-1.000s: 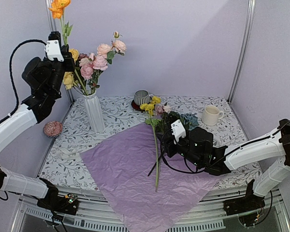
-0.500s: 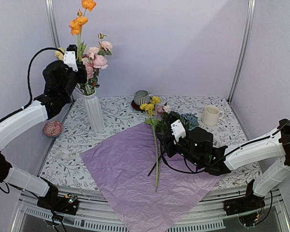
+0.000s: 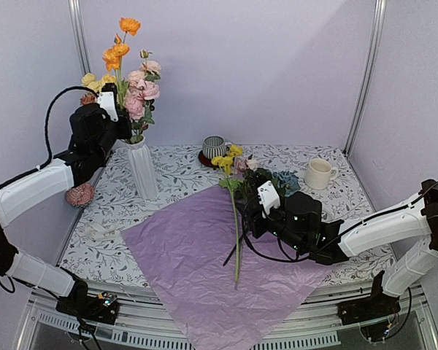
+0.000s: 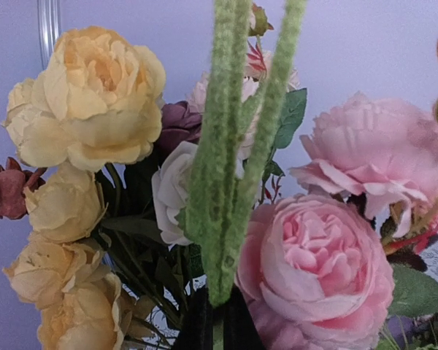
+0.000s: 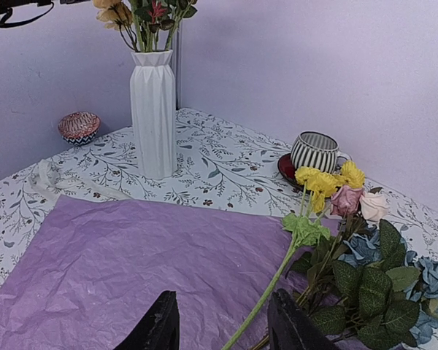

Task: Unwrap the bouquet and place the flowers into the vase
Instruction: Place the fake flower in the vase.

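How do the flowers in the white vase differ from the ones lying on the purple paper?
The bunch in the vase stands upright; the loose flowers on the paper lie flat. The bunch is orange, pink and pale yellow; the loose flowers include bright yellow and blue. Both have green stems.

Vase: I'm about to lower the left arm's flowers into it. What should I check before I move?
1. Grip: left gripper shut on the stems of the orange flowers: ok.
2. Target: vase upright on the table: ok.
3. Stem ends lined up with the vase mouth: cannot tell, blooms hide it.
4. Other arm: right gripper open and well away from the vase: ok.
5. Next pick: yellow flower lies on the paper, its stem below the right gripper's jaws: ok.
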You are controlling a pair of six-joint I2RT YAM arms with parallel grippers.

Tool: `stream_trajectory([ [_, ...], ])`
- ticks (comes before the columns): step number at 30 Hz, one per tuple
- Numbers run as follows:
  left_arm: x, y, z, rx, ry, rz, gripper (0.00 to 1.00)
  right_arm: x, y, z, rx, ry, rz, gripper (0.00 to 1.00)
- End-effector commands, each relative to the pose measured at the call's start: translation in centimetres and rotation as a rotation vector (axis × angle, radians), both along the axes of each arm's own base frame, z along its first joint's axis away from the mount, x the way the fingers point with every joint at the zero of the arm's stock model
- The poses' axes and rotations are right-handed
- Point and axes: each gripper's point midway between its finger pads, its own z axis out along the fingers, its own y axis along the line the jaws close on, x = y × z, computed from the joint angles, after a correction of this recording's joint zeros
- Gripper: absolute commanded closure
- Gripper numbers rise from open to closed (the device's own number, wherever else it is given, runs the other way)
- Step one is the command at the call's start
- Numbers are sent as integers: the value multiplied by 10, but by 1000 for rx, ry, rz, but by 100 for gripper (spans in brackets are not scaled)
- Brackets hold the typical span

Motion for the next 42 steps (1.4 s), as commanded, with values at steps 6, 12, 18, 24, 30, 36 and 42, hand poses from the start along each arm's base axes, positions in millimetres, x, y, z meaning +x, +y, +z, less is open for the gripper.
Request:
stream_trajectory([
  [6, 7, 7, -35, -38, 83, 1, 100, 1, 3, 5, 8, -6, 8, 57],
  [12, 13, -3, -51, -40, 121, -47, 100, 1, 3, 4, 5, -4, 8, 57],
  [18, 15, -4, -57, -44, 140, -48, 95, 2, 3, 3, 3, -4, 7, 57],
  [24, 8, -5, -49, -65, 141, -70, 74, 1, 3, 3, 2, -4, 10, 56],
  [30, -10, 0, -37, -87, 137, -80, 58, 2, 3, 4, 3, -3, 7, 56],
  [36, -20, 6, -58, -88, 173, -62, 59, 2, 4, 3, 2, -3, 9, 56],
  [42, -35, 6, -55, -116, 144, -97, 58, 2, 4, 1, -5, 0, 7, 56],
])
